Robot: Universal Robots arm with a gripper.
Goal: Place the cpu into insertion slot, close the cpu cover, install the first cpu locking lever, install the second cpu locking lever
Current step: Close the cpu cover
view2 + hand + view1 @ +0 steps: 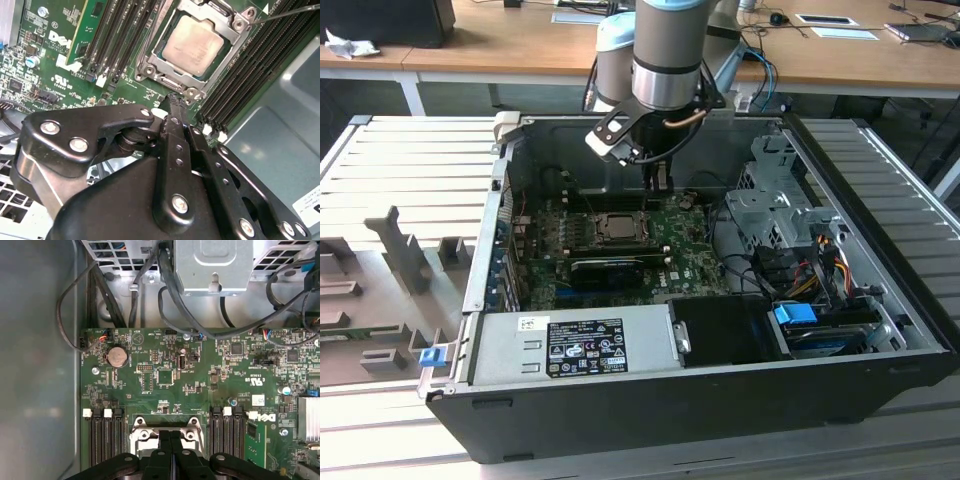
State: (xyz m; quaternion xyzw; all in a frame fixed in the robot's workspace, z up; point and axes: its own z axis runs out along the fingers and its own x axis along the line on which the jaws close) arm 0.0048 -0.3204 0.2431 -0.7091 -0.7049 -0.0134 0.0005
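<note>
An open computer case (725,363) lies on a workbench with a robot arm reaching down into it. The gripper (658,182) hangs just above the green circuit board (165,380), at the edge of the socket (167,421), its two black fingers (176,130) pressed together with nothing between them. The cpu (192,45), a pale square chip, already sits flat in the socket, between banks of long black memory slots (120,35). The silver cover (220,62) appears to lie down over it, framing its edges. A thin metal lever (285,12) juts out past one corner of the socket and looks unlatched; a second thin rod (149,37) runs along the opposite side, and whether it is hooked cannot be told. The work seems to have reached the first locking lever. Latching it would likely call for setting the closed fingertips against that slim rod and pressing it down and under its catch without slipping onto the cover or the memory slots.
</note>
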